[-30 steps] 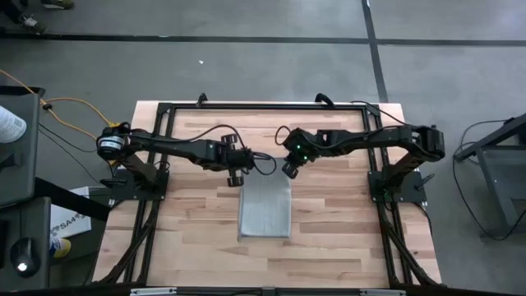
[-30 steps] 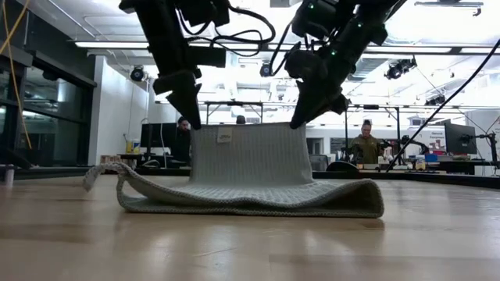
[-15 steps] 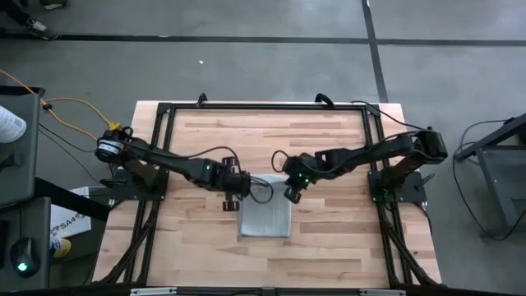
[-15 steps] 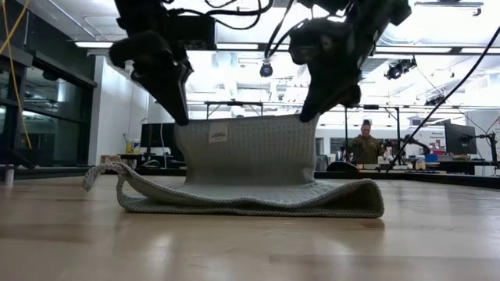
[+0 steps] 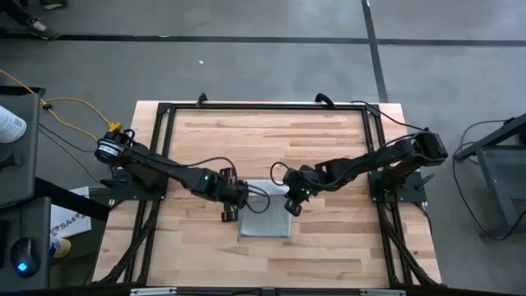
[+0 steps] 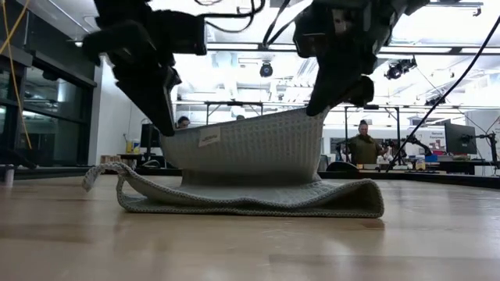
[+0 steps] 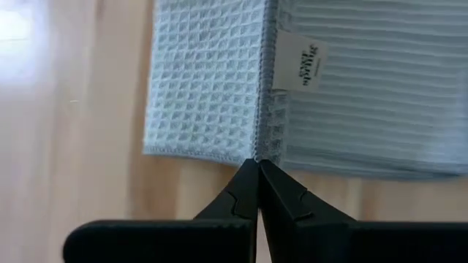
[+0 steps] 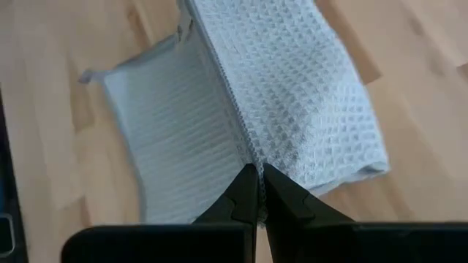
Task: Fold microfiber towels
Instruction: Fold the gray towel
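The light grey-blue microfiber towel (image 5: 265, 222) lies mid-table on the wood. Its lower part (image 6: 250, 204) is flat on the table and one edge is raised above it as a standing flap (image 6: 250, 152). A small white tag (image 7: 301, 64) sits near the flap's left corner. My left gripper (image 5: 229, 214) is shut on that left corner. My right gripper (image 5: 292, 206) is shut on the right corner. Both slant down from above, side by side over the towel. My left gripper pinches the raised flap's corner (image 7: 262, 150) beside the tag between its two fingertips, slanting down from above. One layer or several, I cannot tell. The flap hangs below the fingers, stretched toward the other gripper, its foot on the lying part. My right gripper pinches the flap's other corner (image 8: 248, 155) at the hem, between its two fingertips, slanting down from above. This corner (image 6: 319, 111) stands a little higher than the left one. The cloth below it runs down onto the lying part.
A black frame (image 5: 263, 105) runs along the table's far edge and sides. Bare wood (image 5: 329, 247) lies between the towel and the near edge. Cables trail off the table's left side (image 5: 66, 123). People sit at desks (image 6: 365, 144) in the room beyond.
Both grippers have moved toward the table's near edge and slightly down, still shut on the flap's corners. The raised edge has come over the lying part, and its corners have stayed about as far apart. The lower part has stayed where it was.
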Robot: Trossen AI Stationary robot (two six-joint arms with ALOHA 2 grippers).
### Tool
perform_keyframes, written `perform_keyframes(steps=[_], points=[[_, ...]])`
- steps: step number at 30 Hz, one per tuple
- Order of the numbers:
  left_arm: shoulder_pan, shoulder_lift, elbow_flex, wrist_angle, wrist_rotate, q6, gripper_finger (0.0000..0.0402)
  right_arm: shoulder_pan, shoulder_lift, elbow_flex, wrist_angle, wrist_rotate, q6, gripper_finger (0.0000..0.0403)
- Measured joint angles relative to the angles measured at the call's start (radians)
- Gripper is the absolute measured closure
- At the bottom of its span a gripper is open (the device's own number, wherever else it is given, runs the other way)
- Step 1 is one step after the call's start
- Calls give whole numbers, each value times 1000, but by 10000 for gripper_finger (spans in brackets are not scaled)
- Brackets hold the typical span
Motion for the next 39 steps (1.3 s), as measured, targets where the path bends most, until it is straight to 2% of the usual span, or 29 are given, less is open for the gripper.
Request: perform_keyframes(steps=[6, 12, 16, 21, 26, 39], points=[[-83, 0, -1, 46, 1, -28, 401, 63, 0, 0, 3, 1, 52, 398], [-115, 0, -2, 50, 2, -85, 401, 108, 4, 0, 11, 4, 103, 398], [-120, 0, -2, 51, 21, -99, 401, 130, 42, -1, 41, -5, 128, 398], [-120, 1, -4, 76, 61, -111, 401, 142, 130, -1, 98, -66, 134, 398], [-120, 1, -4, 99, 100, -104, 386, 141, 182, -1, 129, -105, 144, 398], [-122, 2, -4, 122, 137, -104, 399, 184, 191, -1, 147, -104, 165, 398]])
